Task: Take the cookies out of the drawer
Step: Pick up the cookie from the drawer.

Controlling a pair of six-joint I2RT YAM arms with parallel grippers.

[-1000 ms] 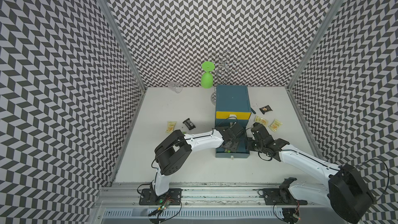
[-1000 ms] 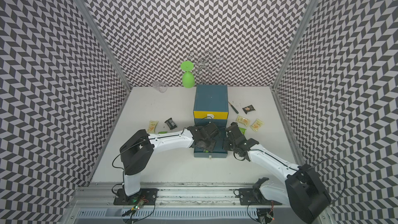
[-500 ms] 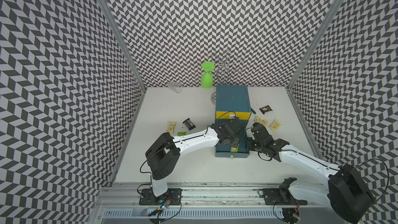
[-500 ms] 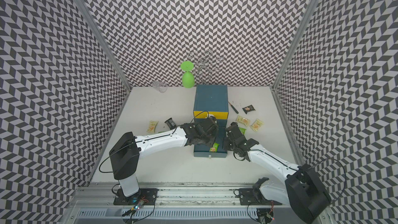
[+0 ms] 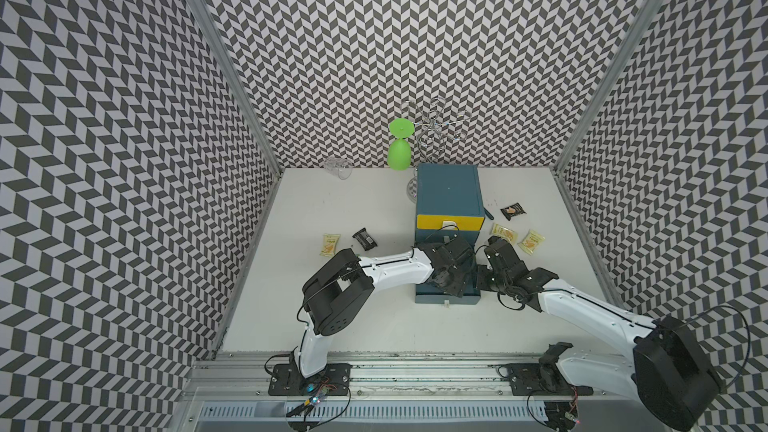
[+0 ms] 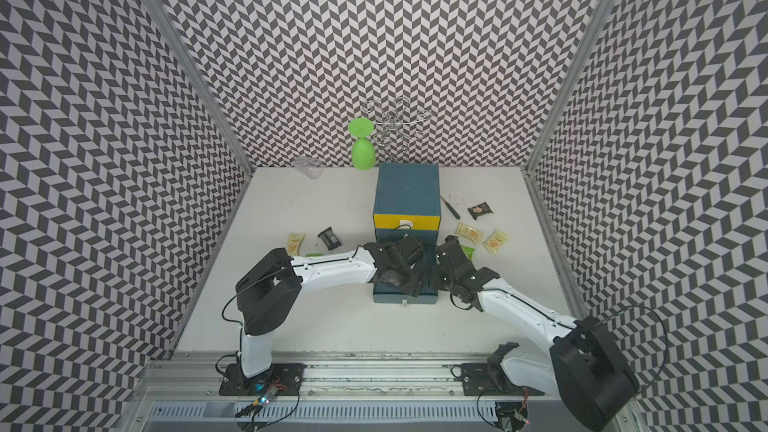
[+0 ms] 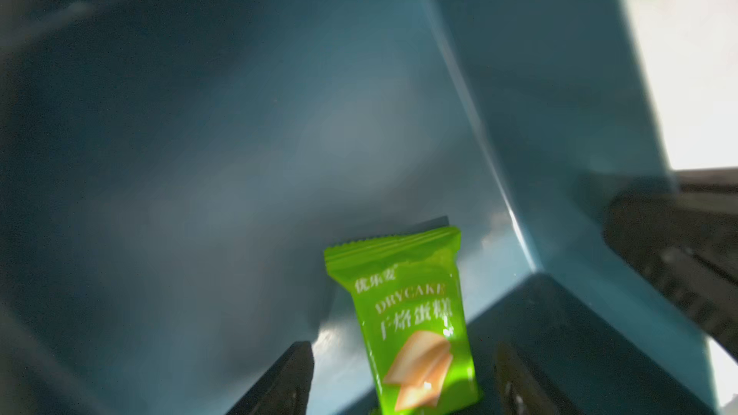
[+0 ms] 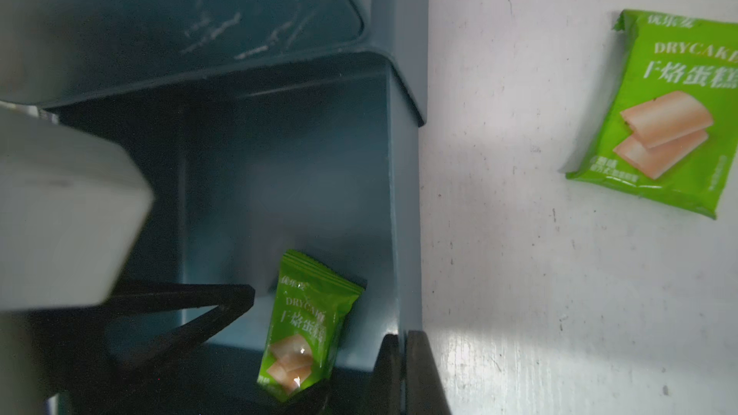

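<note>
My left gripper [image 7: 405, 351] is hanging spread apart around a green cookie packet [image 7: 411, 313] reading DRYCAKE (Chinese characters beneath), lying in the drawer [image 7: 239, 153]. I am seeing my right gripper [image 8: 403, 357] pinched together at its wall, a second DRYCAKE packet [image 8: 671, 113] lying on the table [image 8: 499, 213].

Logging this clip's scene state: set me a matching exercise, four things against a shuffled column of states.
Things:
1 yellow drawer
2 lower drawer
3 green goblet
4 left hand

States:
A open, fingers either side of a green packet
B pulled out
C pushed in
D upside down, foot up, at the wire rack

Pairs: 1-C, 2-B, 3-D, 4-A
</note>
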